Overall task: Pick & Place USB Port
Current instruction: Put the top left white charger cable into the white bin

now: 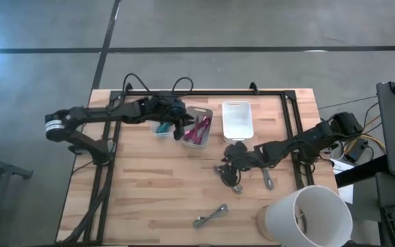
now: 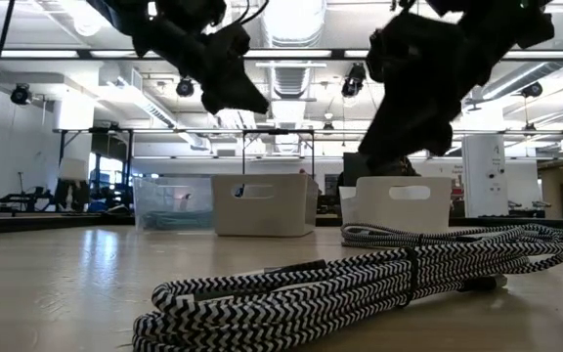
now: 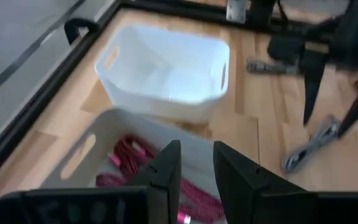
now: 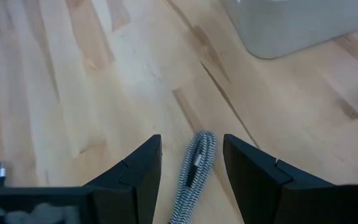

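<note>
Braided black-and-white cable (image 1: 228,173) lay bundled near the middle of the tabletop (image 1: 156,199), toward its right edge, directly under the right hand (image 4: 190,163). That hand hung low over the bundle with its fingers spread, one on each side of a cable end, not touching; probably lined up that way so a straight drop would put the cable between the pads. Left hand (image 3: 194,163) sat over the middle bin (image 1: 198,130) of three along the far edge, fingers slightly apart and holding nothing, above the pink cables (image 3: 129,168) already coiled inside. Likely parked there after a drop-off, though that is a guess. White bin (image 1: 238,119) next to it stood empty; the third bin (image 1: 162,128) held teal cables. Another grey cable (image 1: 210,215) lay loose near the front edge, and a further one (image 1: 268,180) beside the right arm. Sorting looked partly done.
</note>
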